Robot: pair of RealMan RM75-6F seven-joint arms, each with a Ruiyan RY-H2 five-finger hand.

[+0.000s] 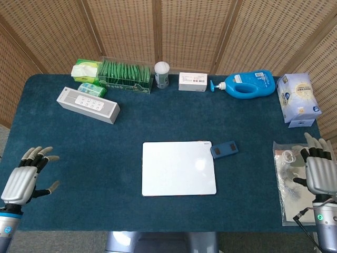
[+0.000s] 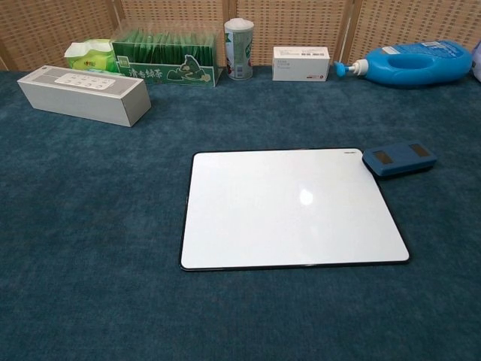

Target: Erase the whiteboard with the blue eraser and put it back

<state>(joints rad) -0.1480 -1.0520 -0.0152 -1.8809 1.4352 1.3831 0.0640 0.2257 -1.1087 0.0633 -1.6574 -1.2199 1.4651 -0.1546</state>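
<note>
The blue eraser [image 1: 224,149] lies on the tabletop [image 1: 105,153] touching the clean whiteboard's [image 1: 178,168] far right corner (apparently put back), while both robot hands, left [image 1: 22,176] and right [image 1: 319,169], hover spread and empty at the edges.

table cover [image 2: 90,226]: dark blue cloth, matt, a short rough pile like carpet.
whiteboard [image 2: 293,207]: smooth white surface, glossy, with a bright light spot on it; thin dark frame.
blue eraser [image 2: 399,159]: blue plastic body, matt, with 2 dark patches on top.
left hand [image 1: 22,179]: silver shell with a soft metal-like shine, black parts, pale fingertips.
right hand [image 1: 319,171]: same silver shell and black parts.
screen [image 1: 184,26]: woven cane panels, rough, in wooden frames.
blue bottle [image 1: 250,84]: glossy plastic.
long box [image 1: 88,104]: smooth pale plastic, matt.
clear bag [image 1: 295,179]: thin shiny plastic film, wrinkled.
</note>
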